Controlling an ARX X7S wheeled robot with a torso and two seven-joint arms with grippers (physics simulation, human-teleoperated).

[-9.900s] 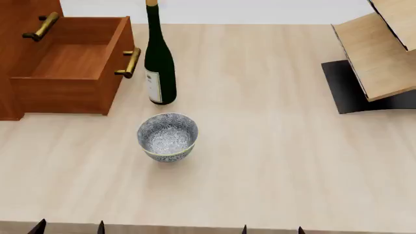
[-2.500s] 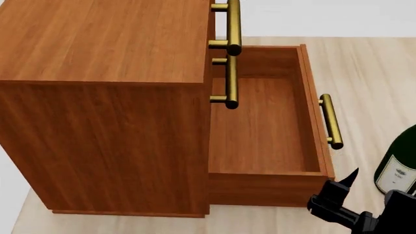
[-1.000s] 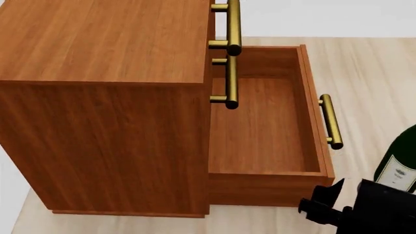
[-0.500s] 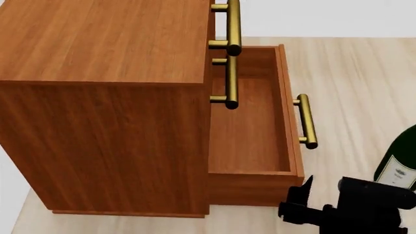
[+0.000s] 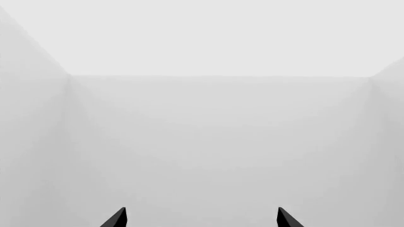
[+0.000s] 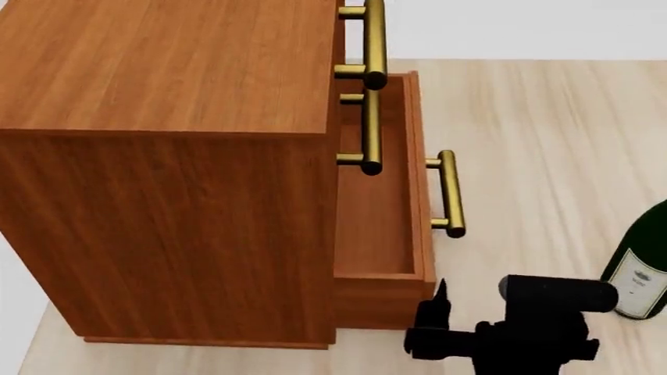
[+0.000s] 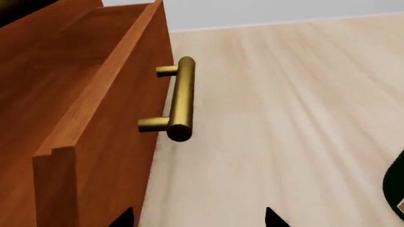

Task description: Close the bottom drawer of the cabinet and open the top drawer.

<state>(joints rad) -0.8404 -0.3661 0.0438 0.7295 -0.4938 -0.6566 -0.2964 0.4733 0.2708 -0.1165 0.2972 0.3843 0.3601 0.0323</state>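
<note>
1. Pushing the bottom drawer (image 6: 380, 226) closed is the step in hand. It sticks out of the cabinet (image 6: 167, 156) only partly, with its inside floor visible as a narrow strip in the head view.

2. The right gripper (image 6: 436, 316) is at the near corner of the drawer front, low and below the brass handle (image 6: 451, 194). In the right wrist view its two tips are well apart, so the jaws stand wide and hold nothing.

3. To do it well, I judge the push should go straight along the drawer's own sliding line. A push on one corner can turn the drawer a little and make it stick, so a contact nearer the middle of the front, under the handle, is safer.

4. The wine bottle (image 6: 638, 266) stands just beside the right arm, so the elbow should not swing outward.

5. The top drawer (image 6: 340, 31) looks shut, its handle (image 6: 372, 39) high above the middle drawer's handle (image 6: 369, 129).

6. The left gripper (image 5: 200, 218) faces only a pale blank wall, its tips spread wide and empty.
</note>
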